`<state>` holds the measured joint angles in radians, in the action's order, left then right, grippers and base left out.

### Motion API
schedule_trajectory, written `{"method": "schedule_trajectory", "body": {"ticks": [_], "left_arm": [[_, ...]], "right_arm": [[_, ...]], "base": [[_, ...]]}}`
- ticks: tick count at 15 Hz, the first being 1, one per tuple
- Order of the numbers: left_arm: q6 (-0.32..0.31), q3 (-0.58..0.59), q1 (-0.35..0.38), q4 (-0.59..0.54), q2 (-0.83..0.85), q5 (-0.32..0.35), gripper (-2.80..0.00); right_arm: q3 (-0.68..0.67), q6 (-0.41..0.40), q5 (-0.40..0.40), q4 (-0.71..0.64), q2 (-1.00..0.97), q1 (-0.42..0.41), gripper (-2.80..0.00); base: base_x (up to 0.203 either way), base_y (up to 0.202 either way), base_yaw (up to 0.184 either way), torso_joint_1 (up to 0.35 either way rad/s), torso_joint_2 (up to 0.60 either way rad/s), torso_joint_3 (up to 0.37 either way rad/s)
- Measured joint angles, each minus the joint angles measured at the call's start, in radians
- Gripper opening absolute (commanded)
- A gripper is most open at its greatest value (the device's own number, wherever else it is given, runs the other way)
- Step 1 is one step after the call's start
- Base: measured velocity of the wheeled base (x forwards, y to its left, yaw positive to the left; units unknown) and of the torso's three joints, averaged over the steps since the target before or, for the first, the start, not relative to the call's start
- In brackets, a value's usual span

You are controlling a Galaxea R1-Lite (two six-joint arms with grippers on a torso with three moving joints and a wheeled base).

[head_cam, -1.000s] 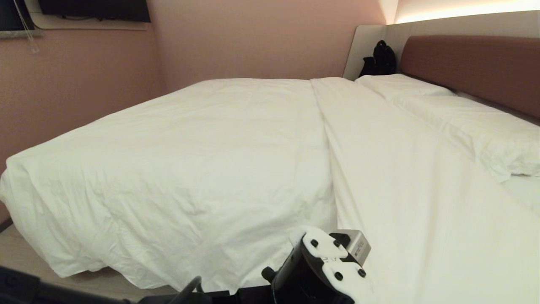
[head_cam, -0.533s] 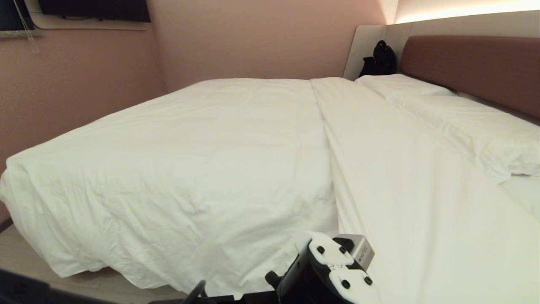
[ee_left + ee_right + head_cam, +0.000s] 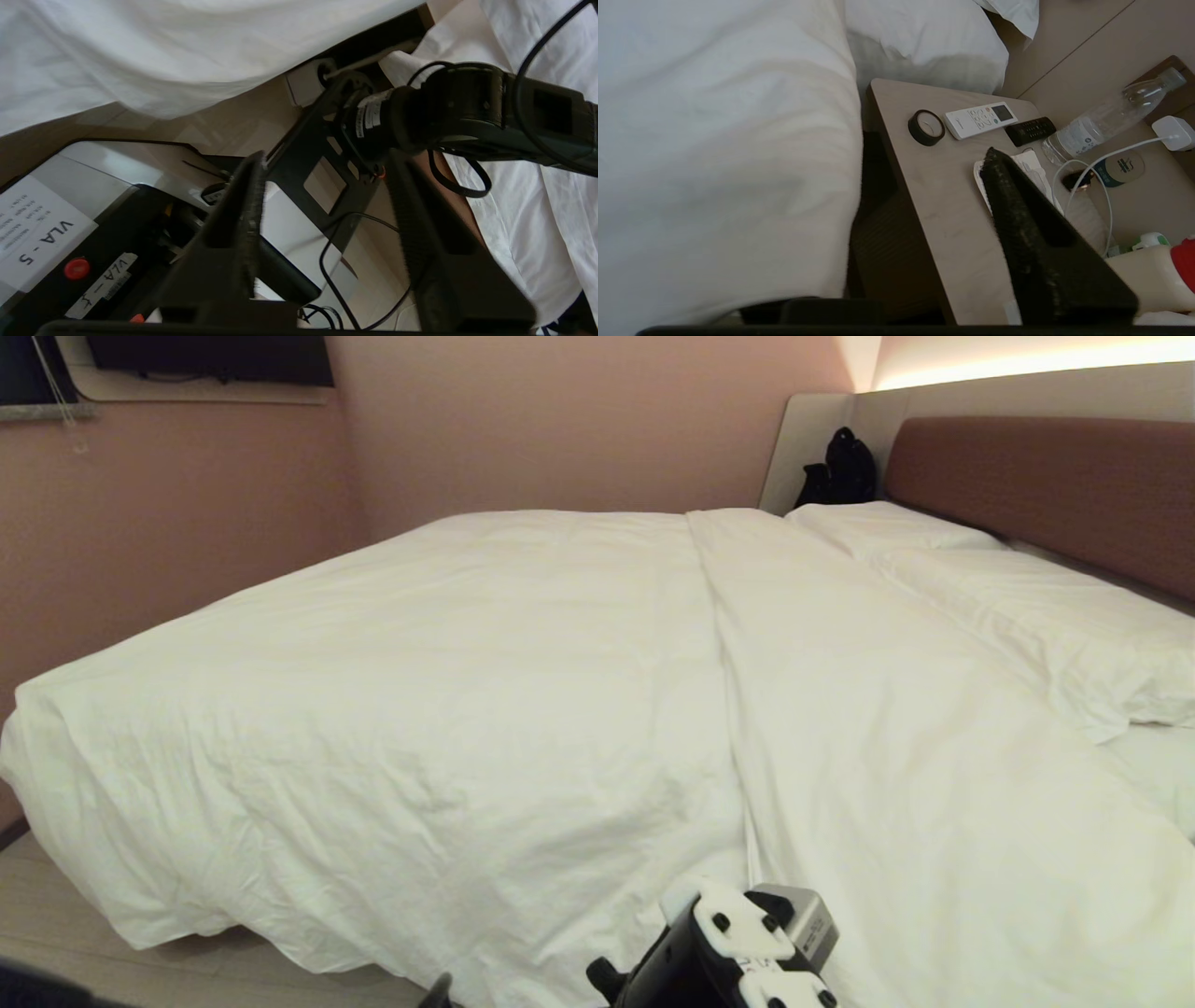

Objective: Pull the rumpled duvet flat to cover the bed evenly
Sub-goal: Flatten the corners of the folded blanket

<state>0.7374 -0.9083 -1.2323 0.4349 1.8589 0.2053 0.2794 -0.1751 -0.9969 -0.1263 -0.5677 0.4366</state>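
White and puffy, the thick quilted duvet (image 3: pixel 420 709) lies spread over the foot-side two thirds of the wide low bed (image 3: pixel 1046 485), its near edge drooping over the mattress side toward the beige wooden floor (image 3: pixel 112 952). A long straight fold line runs from the near edge away toward the far wall; past it a smoother white layer reaches the two white rectangular pillows (image 3: pixel 1027 607) under the reddish-brown padded headboard. The cover looks close to flat, with only soft wrinkles near the foot corner.

The left claw (image 3: pixel 327 219) hangs below the duvet's overhanging edge, beside the robot's own base, its two black fingers (image 3: pixel 247 205) spread apart and gripping nothing. The right claw (image 3: pixel 924 261) sits off the head end of the bed over a light wooden counter (image 3: pixel 943 196) carrying a roll of black tape (image 3: pixel 926 127), a white remote (image 3: pixel 981 119) and a clear plastic bottle (image 3: pixel 1111 116); only one finger shows, so I cannot tell its state, though nothing appears held.

Any further tug would likely fall to the right claw, which is the one nearer the duvet's edge.
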Motion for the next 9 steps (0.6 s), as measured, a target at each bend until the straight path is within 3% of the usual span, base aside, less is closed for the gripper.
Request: {"method": "schedule_trajectory", "body": {"ticks": [9], "left_arm": [[0.01,-0.005,0.002,0.011,-0.006,-0.004,0.0]], "right_arm": [[0.003,0.0,0.068,-0.089,0.005,-0.001,0.0]], "base": [[0.0,0.0,0.0,0.0,0.0,0.0]]}}
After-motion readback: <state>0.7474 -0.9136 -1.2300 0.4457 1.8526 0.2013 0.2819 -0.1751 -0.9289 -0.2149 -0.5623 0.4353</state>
